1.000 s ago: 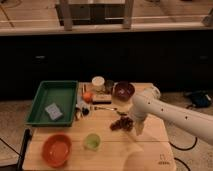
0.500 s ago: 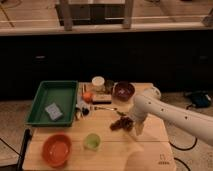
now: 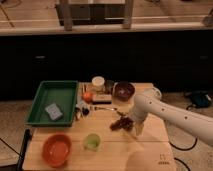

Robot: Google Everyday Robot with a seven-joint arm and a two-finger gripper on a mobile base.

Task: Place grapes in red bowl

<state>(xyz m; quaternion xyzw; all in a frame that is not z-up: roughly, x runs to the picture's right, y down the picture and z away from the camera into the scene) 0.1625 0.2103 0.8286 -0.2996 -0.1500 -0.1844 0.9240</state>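
The grapes (image 3: pixel 119 124), a small dark reddish-purple bunch, lie on the wooden table right of centre. My gripper (image 3: pixel 132 126) is at the end of the white arm that comes in from the right. It is low over the table and right against the bunch's right side. The red bowl (image 3: pixel 56 149), wide and orange-red, stands empty at the table's front left, well away from the grapes and the gripper.
A small green cup (image 3: pixel 91 141) stands between the red bowl and the grapes. A dark maroon bowl (image 3: pixel 124 90), a white jar (image 3: pixel 98 82) and an orange (image 3: pixel 88 96) are at the back. A green tray (image 3: pixel 46 90) holding a blue sponge (image 3: pixel 53 111) is at the left.
The gripper stays by the grapes; the bunch has shifted only slightly. Nothing else has moved.
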